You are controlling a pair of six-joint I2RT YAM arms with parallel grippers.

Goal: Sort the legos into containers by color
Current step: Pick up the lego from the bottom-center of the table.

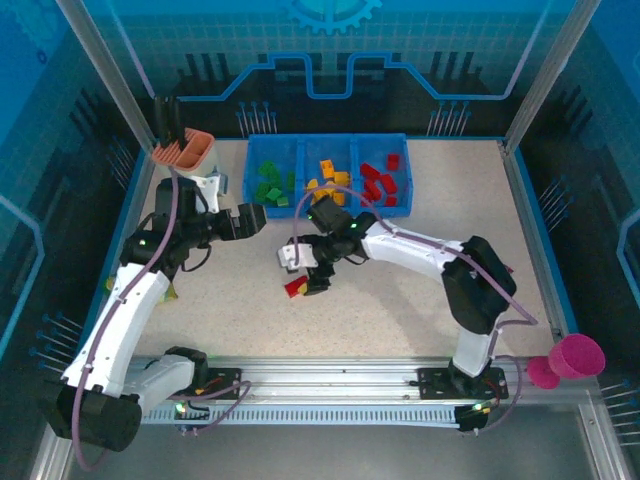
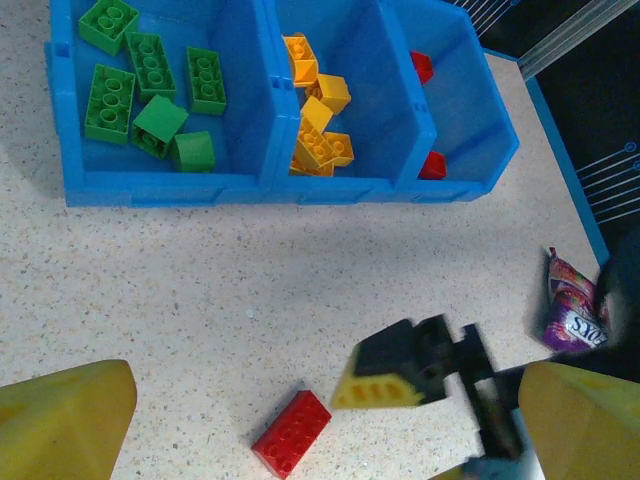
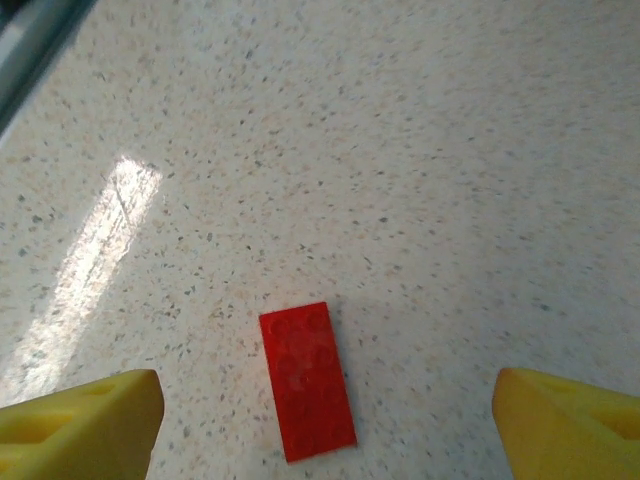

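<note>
Nearly there: legos [image 2: 318,140] are filling the blue tray [image 1: 300,143] as the empty, wide-open right gripper [image 1: 302,272] is hovering over one red brick [image 3: 307,380].

Tbl [image 1: 400,320]: blue tray [image 2: 250,188], red lego [image 3: 307,380]

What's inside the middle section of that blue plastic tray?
Orange-yellow studded plastic bricks, several heaped together in the blue tray's middle compartment. Anything beneath the heap is covered.
</note>
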